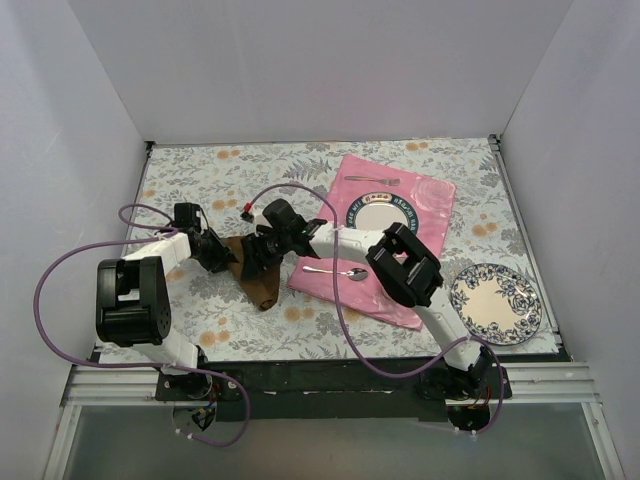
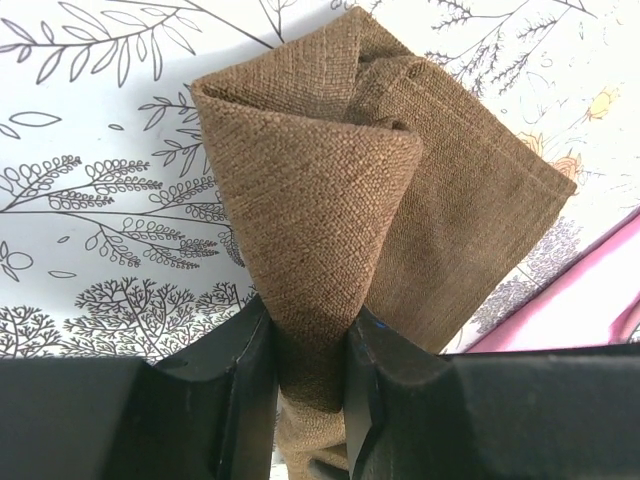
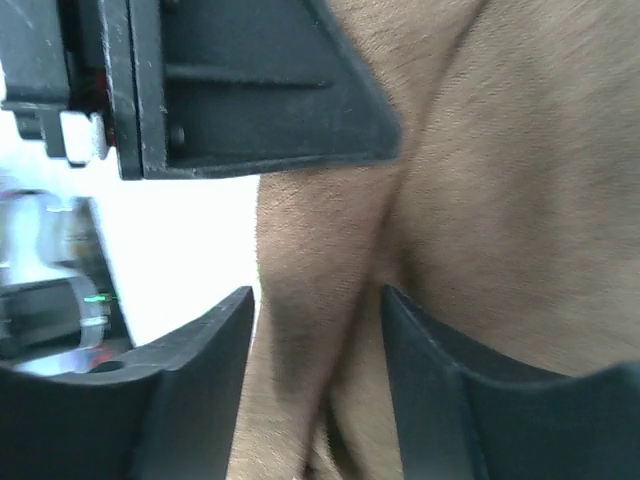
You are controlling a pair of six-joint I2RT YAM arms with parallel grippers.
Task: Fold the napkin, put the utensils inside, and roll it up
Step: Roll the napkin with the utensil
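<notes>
The dark brown napkin (image 1: pixel 262 285) lies bunched on the floral tablecloth, left of the pink mat. My left gripper (image 1: pixel 224 256) is shut on a raised fold of it; in the left wrist view the napkin (image 2: pixel 400 200) is pinched between the jaws of the left gripper (image 2: pixel 312 370). My right gripper (image 1: pixel 256 254) stands open around a fold of the napkin (image 3: pixel 500 200), and in the right wrist view a gap shows beside the left finger of the right gripper (image 3: pixel 315 340). The utensils lie on the mat: a spoon (image 1: pixel 340 272) and a fork (image 1: pixel 372 180).
A pink cloth mat (image 1: pixel 425 200) holds a blue-rimmed plate (image 1: pixel 385 213). A second patterned plate (image 1: pixel 493 303) sits at the right front. The left gripper's black body (image 3: pixel 230 90) is close above the right gripper's fingers. White walls enclose the table.
</notes>
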